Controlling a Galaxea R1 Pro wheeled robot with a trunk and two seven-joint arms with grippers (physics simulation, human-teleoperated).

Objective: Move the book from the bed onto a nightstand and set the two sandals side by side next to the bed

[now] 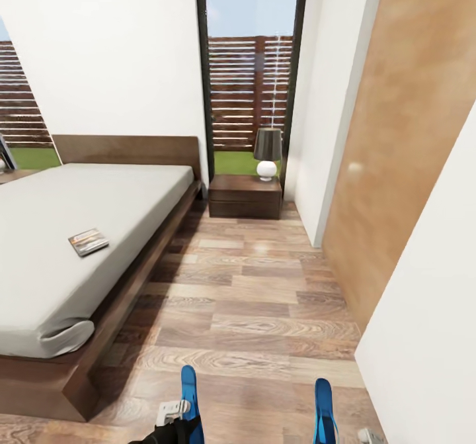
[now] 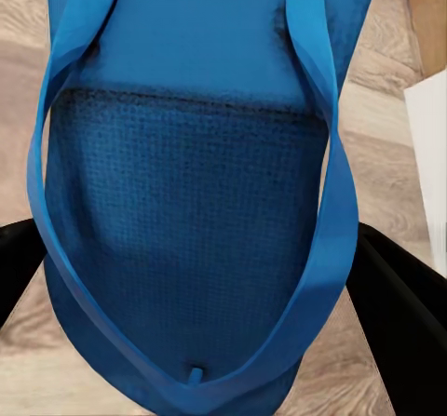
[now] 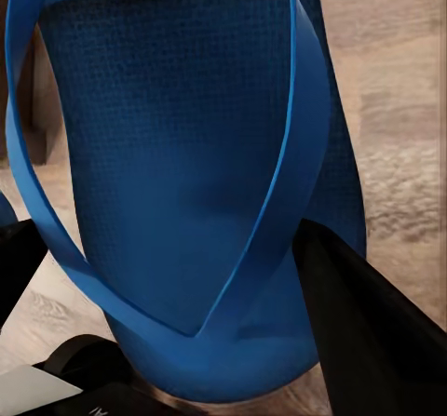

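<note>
The dark-covered book (image 1: 88,241) lies flat on the grey mattress of the bed (image 1: 79,232), near its right side. A dark-brown nightstand (image 1: 244,197) stands beside the headboard under the window. I hold one blue sandal in each hand above the plank floor. My left gripper (image 1: 180,424) is shut on the left sandal (image 1: 189,391); up close the sandal (image 2: 186,202) sits between black fingers (image 2: 405,332). My right gripper (image 1: 367,436) is shut on the right sandal (image 1: 323,404), whose sole (image 3: 177,155) lies between its fingers (image 3: 372,342).
A lamp (image 1: 267,154) with a dark shade stands on the nightstand top. A wooden door (image 1: 396,159) and white wall (image 1: 430,338) close in on the right. The wooden bed frame (image 1: 73,378) juts out at lower left. Wood floor (image 1: 251,298) runs between bed and wall.
</note>
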